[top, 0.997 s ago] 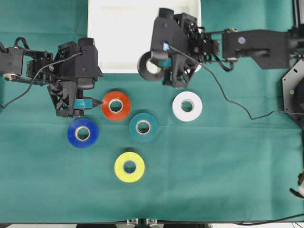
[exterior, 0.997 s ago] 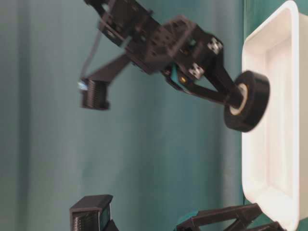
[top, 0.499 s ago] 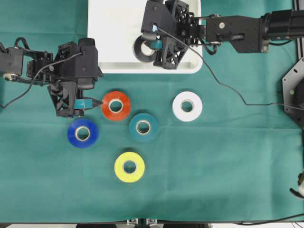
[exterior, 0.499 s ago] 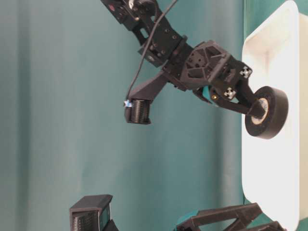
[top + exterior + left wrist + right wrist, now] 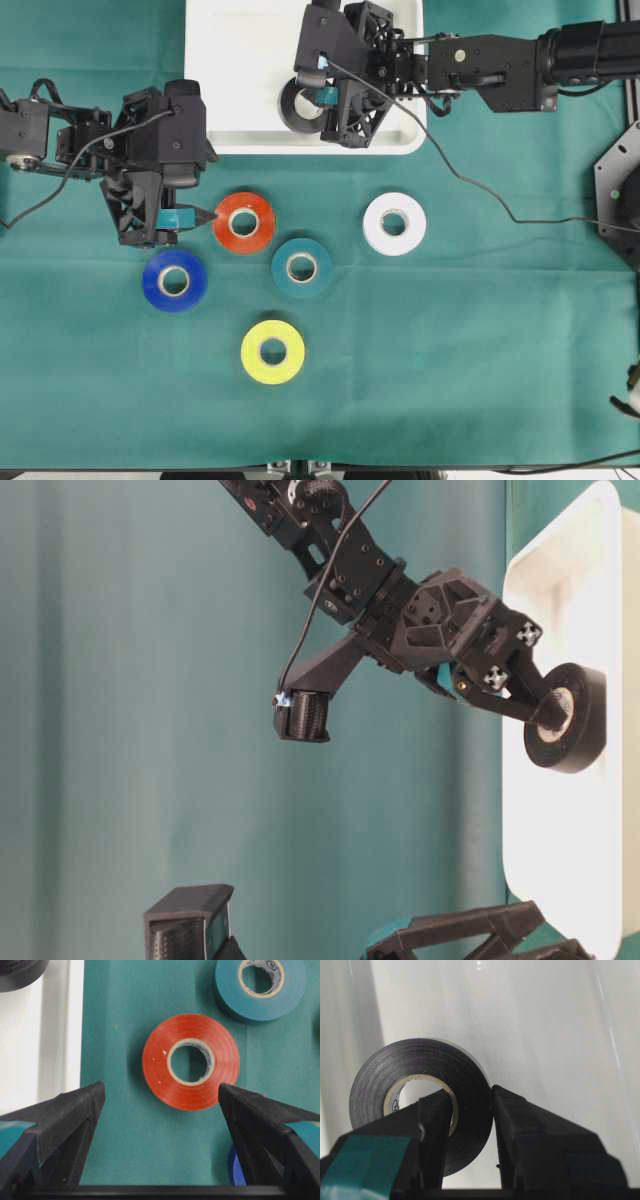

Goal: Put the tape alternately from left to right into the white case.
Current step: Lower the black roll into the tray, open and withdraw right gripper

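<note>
Right gripper has its jaws pinched on the wall of the black tape roll, one finger through the pale core and the other on the outside. It holds the roll over the white case, toward the near side of the tray's floor; from the table-level view the roll looks close to the floor, but whether it touches cannot be told.

Left gripper hangs with its jaws partly spread and nothing between them, lined up on the red-orange roll, which lies flat on the green cloth just near of the case.

No roll can be seen released in the tray, so the task looks barely begun: the black roll is about to be the first one delivered. Five rolls wait on the cloth: the red-orange one, the blue to its near left, the teal to its near right, the yellow nearest, and the white off to the right. By the alternating rule, the left gripper's turn would come after this one.
</note>
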Controlling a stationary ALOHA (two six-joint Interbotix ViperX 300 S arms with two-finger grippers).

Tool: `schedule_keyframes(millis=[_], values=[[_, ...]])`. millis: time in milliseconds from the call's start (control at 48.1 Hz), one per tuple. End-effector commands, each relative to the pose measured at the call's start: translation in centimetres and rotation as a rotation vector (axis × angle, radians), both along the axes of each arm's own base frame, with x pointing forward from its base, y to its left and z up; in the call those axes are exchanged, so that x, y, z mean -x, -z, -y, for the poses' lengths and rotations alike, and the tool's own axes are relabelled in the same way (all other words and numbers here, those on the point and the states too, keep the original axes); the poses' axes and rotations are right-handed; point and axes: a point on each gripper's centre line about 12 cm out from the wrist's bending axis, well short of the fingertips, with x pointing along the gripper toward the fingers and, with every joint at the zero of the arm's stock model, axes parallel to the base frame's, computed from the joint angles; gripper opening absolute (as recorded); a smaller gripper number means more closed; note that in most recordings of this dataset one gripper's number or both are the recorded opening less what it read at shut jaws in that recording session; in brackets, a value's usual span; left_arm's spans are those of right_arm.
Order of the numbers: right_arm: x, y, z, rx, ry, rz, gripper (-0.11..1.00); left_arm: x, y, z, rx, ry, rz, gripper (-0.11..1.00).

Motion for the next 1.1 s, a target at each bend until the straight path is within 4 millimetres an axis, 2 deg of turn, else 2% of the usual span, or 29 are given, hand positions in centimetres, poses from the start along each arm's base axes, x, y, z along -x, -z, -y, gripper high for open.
schedule_keyframes(millis=[0, 353, 395, 519, 561, 686, 872, 1080], values=[[-0.6, -1.5, 0.1, 0.013, -0.005, 0.047, 0.28, -0.3, -0.6, 0.1, 0.002, 0.001, 0.025, 0.56], [-0.6, -1.5, 0.2, 0.015, -0.005, 0.045, 0.29, -0.3, -0.6, 0.1, 0.002, -0.001, 0.025, 0.56], [-0.6, -1.5, 0.1, 0.017, -0.008, 0.044, 0.36, -0.3, -0.6, 0.1, 0.002, 0.001, 0.025, 0.56], [-0.6, -1.5, 0.2, 0.018, -0.008, 0.045, 0.74, -0.3, -0.6, 0.1, 0.002, -0.001, 0.025, 0.56], [-0.7, -1.6, 0.1, 0.018, -0.010, 0.046, 0.82, -0.3, -0.6, 0.1, 0.001, 0.002, 0.025, 0.56], [-0.8, -1.7, 0.2, 0.019, -0.010, 0.049, 0.73, -0.3, -0.6, 0.1, 0.001, 0.002, 0.025, 0.56], [-0.8, -2.0, 0.3, 0.021, -0.008, 0.055, 0.73, -0.2, -0.6, 0.1, 0.001, 0.001, 0.023, 0.56], [-0.3, -3.7, -0.6, 0.026, -0.020, 0.086, 0.73, -0.2, -0.6, 0.1, 0.001, 0.002, 0.023, 0.56]])
